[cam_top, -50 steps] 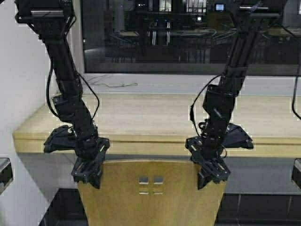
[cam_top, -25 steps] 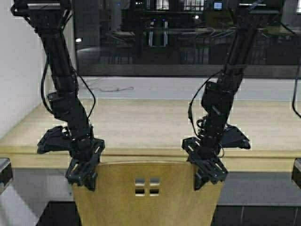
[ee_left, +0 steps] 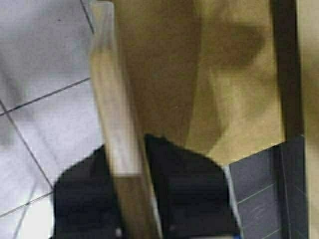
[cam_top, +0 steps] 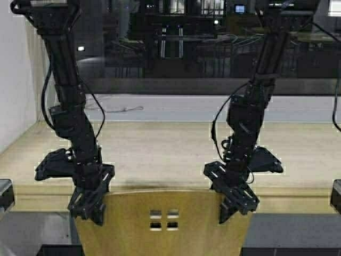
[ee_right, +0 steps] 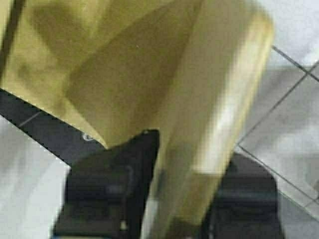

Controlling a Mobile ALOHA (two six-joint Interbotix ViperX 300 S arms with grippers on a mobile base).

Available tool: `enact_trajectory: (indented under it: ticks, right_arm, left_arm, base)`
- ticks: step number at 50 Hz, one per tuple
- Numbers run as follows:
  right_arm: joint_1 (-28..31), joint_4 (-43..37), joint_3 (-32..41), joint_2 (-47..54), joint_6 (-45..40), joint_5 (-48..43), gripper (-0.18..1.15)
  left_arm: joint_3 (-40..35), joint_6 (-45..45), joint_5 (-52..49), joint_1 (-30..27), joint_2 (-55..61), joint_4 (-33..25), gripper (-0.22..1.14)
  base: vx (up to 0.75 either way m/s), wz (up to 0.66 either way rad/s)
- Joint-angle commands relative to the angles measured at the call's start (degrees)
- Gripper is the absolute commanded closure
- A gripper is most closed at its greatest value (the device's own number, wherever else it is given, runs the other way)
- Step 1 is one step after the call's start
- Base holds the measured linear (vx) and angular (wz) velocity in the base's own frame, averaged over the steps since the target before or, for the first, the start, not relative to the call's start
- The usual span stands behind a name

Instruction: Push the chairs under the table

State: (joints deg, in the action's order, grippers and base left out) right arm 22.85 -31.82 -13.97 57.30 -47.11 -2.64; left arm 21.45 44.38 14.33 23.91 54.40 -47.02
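One mustard-yellow chair (cam_top: 165, 224) stands in front of me, its curved back with four square cutouts facing me. Its top edge reaches the front edge of the long beige table (cam_top: 176, 154). My left gripper (cam_top: 88, 205) is shut on the back's left top corner. My right gripper (cam_top: 234, 205) is shut on the right top corner. In the left wrist view the chair back's edge (ee_left: 119, 124) runs between my left gripper's (ee_left: 132, 199) black fingers (ee_left: 189, 194). In the right wrist view the back (ee_right: 214, 109) runs through my right gripper (ee_right: 184, 199). The chair's seat and legs are hidden.
A dark window (cam_top: 176, 48) with a white sill (cam_top: 176, 106) and a thin cable runs behind the table. A white wall (cam_top: 13, 96) stands at the left. Pale floor tiles (ee_left: 40, 74) show under the chair.
The robot has driven forward: the table and window sit lower and closer in the high view. The chair, held by both grippers, has moved with me up to the table's front edge.
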Motion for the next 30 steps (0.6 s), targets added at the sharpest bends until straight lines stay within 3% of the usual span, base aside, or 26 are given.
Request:
enact_trajectory:
  ticks: [1, 18, 22, 30]
  right_arm:
    - [-0.1, 2.3, 2.0, -2.1, 3.5, -1.2, 0.93]
    - [-0.1, 5.4, 0.5, -2.9, 3.5, -1.0, 0.87]
    - [-0.1, 6.2, 0.8, -2.9, 3.5, -1.0, 0.73]
    - [-0.1, 6.9, 1.4, -3.3, 3.3, -0.4, 0.26]
  left_arm:
    - [-0.4, -2.4, 1.6, 1.1, -6.2, 0.8, 0.87]
    - [2.2, -3.0, 0.8, 1.3, -8.3, 1.0, 0.8]
    - [2.1, -3.1, -0.7, 1.3, -8.3, 1.1, 0.67]
    - [2.4, -3.1, -3.0, 1.3, -8.7, 1.3, 0.22]
  base:
    - [0.13, 0.03]
    - [0.09, 0.0]
    - [0.03, -0.01]
    - [0.01, -0.01]
